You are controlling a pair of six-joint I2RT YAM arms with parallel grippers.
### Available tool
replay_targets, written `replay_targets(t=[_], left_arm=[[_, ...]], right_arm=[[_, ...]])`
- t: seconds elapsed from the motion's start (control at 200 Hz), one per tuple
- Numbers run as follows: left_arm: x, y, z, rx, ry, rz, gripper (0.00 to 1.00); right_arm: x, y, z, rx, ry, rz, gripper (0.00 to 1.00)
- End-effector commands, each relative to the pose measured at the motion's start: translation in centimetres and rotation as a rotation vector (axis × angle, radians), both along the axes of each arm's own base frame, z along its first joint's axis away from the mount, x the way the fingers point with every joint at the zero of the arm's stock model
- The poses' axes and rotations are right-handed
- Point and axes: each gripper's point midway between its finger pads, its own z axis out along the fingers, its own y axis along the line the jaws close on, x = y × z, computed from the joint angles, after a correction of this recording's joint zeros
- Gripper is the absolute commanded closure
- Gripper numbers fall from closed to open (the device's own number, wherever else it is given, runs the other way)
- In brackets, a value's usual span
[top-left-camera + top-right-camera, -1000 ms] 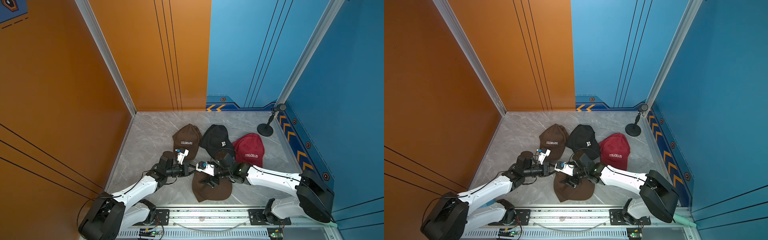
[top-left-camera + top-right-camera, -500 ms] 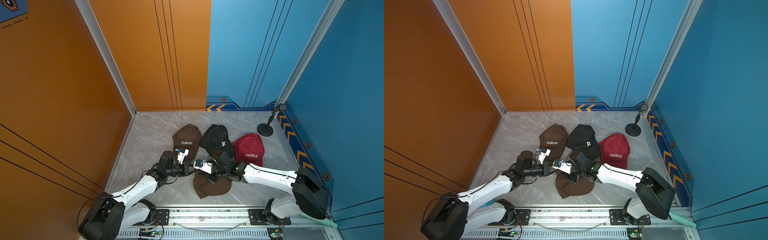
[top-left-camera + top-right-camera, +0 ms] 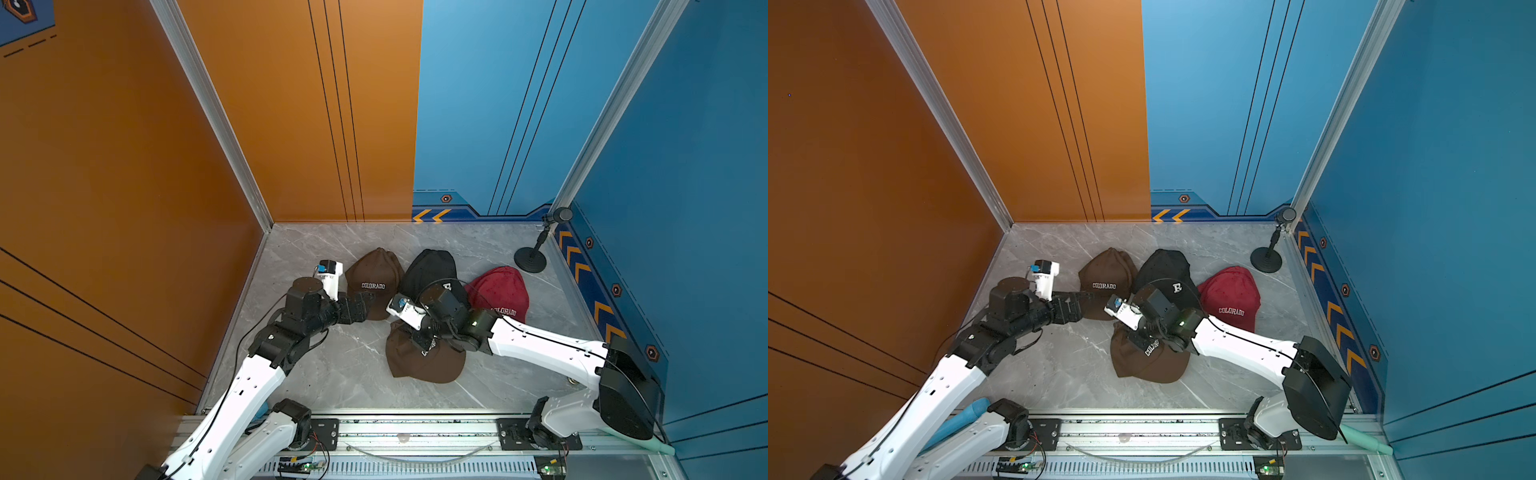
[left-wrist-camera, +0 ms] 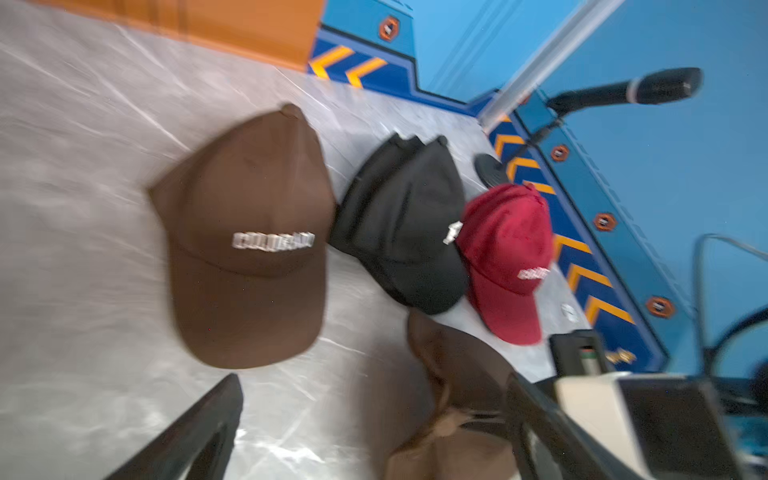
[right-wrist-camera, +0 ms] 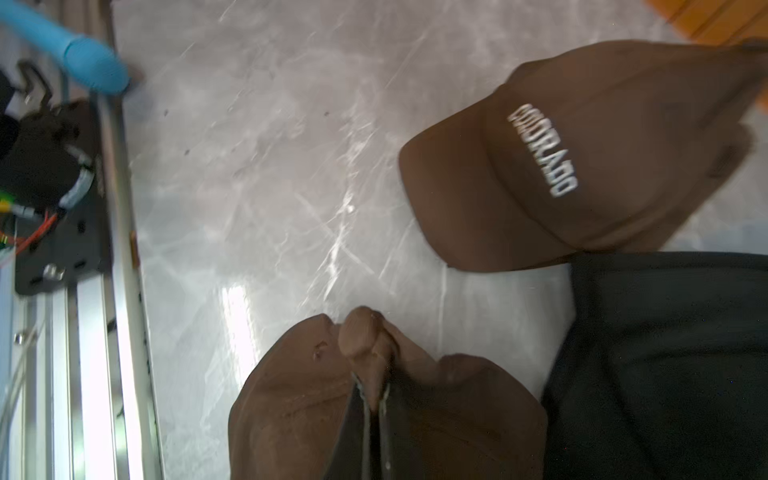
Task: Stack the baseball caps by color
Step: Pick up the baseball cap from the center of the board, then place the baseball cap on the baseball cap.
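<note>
Since brown goes with brown, I am pinching a brown cap [image 5: 291,409] with my right gripper [image 5: 372,392], left gripper [image 4: 372,380] open.

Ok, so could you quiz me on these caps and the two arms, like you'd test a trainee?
1. Fill in: the black cap lies between the far brown cap and the ___ cap.
2. True or false: the left fingers are clamped shut on the far brown cap.
3. Which cap do the right fingers pinch? A) red B) black C) near brown cap

Key:
1. red cap
2. False: the left fingers stand open.
3. C
</note>
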Motion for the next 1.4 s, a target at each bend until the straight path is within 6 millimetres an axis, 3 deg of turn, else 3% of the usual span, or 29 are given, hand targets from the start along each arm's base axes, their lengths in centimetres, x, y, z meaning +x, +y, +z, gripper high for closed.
replay_targets(t=[0.0, 0.08, 0.155, 0.335, 0.461, 0.536, 0.541, 0.676, 0.856, 1.167, 1.397], left_arm=[[-0.6, 5.6, -3.4, 0.269, 0.071, 0.186, 0.02], [-0.9, 6.4, -3.6, 0.297, 0.071, 0.217, 0.02], [-1.4, 7.7, -3.6, 0.323, 0.06, 0.273, 0.02], [-3.3, 10.4, -2.6, 0.338, -0.009, 0.381, 0.02], [-3.3, 10.1, -2.8, 0.333, 0.005, 0.369, 0.02], [-3.0, 9.6, -3.5, 0.329, 0.033, 0.348, 0.02], [-3.0, 9.6, -3.5, 0.33, 0.035, 0.346, 0.02], [-2.3, 8.6, -4.3, 0.311, 0.055, 0.309, 0.02], [-1.9, 8.1, -4.8, 0.29, 0.066, 0.292, 0.02], [-1.4, 7.7, -5.4, 0.258, 0.086, 0.273, 0.02], [-1.1, 7.3, -5.8, 0.244, 0.099, 0.256, 0.02]], right_arm=[[4.6, 0.3, 5.2, 0.134, -0.021, -0.31, 1.0], [7.4, 1.1, 8.5, 0.269, -0.057, -0.484, 1.0], [9.5, 1.8, 10.3, 0.367, -0.053, -0.612, 1.0], [14.0, 3.2, 10.7, 0.48, -0.06, -0.924, 1.0], [15.8, 4.0, 9.5, 0.486, -0.13, -1.101, 1.0], [16.6, 4.5, 10.0, 0.504, -0.168, -1.172, 1.0], [16.8, 4.7, 9.3, 0.493, -0.169, -1.176, 1.0], [18.3, 6.9, 7.1, 0.472, -0.181, -1.208, 1.0], [19.6, 7.7, 5.9, 0.429, -0.232, -1.254, 1.0], [21.0, 6.0, 3.7, 0.378, -0.238, -1.302, 1.0], [22.5, 5.8, 1.7, 0.379, -0.184, -1.288, 1.0]])
